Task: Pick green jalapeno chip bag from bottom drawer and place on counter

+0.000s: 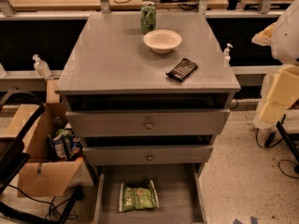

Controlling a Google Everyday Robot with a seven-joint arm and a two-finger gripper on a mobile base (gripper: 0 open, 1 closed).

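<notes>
The green jalapeno chip bag (138,196) lies flat on the floor of the open bottom drawer (180,195), left of its middle, with white lettering facing up. The drawer is pulled out at the foot of the grey cabinet. The counter (117,55) is the cabinet's top. A white and pale yellow part of my arm (282,78) shows at the right edge, beside the counter and well above the drawer. The gripper itself is in view, open.
On the counter stand a green patterned can (148,17), a white bowl (162,40) and a flat black packet (182,69). Two upper drawers (148,123) stand slightly open. A cardboard box (44,157) of snacks and a black chair (14,148) are on the left.
</notes>
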